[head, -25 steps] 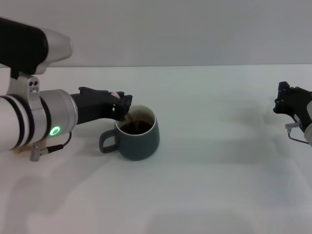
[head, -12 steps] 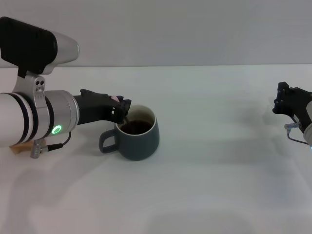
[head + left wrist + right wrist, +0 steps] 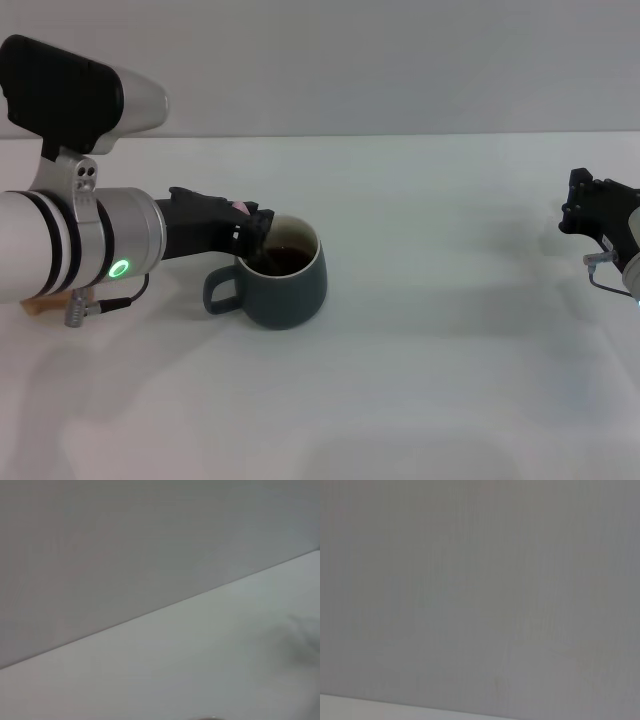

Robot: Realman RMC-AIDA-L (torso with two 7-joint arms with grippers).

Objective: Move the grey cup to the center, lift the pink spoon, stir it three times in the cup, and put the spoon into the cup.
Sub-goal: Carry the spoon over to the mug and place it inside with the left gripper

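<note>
Left gripper [image 3: 255,228] at the near-left rim of the grey cup [image 3: 283,272] mid-surface, jaws clamped on the pink spoon [image 3: 240,208], handle back toward the arm, bowl end dipping into the coffee; right gripper [image 3: 590,210] parked well apart, jaw state unclear.

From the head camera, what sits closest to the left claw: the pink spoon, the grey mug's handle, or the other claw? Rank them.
1. Pink-handled spoon: held in the left claw, at the mug's rim.
2. Loop handle of the squat slate-grey mug: just below the claw.
3. Right claw: far off at the table's right edge.
</note>
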